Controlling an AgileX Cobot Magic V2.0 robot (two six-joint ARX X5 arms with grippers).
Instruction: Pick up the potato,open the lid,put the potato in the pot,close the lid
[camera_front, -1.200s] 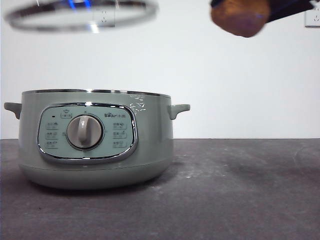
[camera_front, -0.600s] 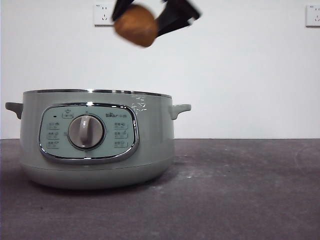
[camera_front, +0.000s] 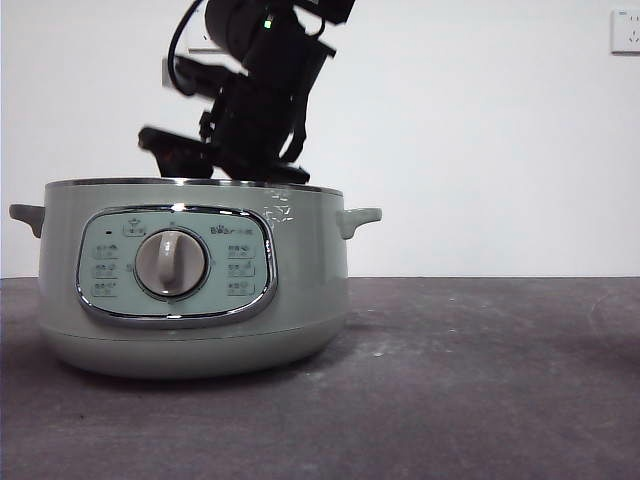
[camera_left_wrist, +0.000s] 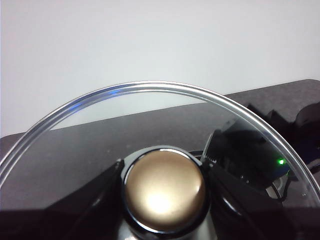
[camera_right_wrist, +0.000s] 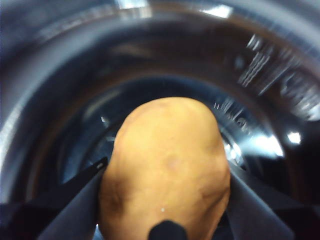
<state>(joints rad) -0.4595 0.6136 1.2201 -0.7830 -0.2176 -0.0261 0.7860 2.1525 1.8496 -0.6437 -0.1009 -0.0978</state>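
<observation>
Two pincers are working: your right pincer (camera_right_wrist: 164, 200) is pinching the orange-brown oval potato (camera_right_wrist: 165, 165) inside the sage-green round pot (camera_front: 190, 290); release next, while the left pincer (camera_left_wrist: 162, 187) is gripping the lid's knob (camera_left_wrist: 164, 189).

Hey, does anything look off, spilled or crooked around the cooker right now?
Nothing stands out. The pale green electric cooker sits level, the right tool holds the orange-brown potato inside it, and the left tool holds the clear-looking lid by its knob.

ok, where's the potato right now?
The potato sits clamped in the right pincer, down inside the open pot; the right wrist view shows the dark inner wall around it. In the front view the pot's front wall hides it.
</observation>
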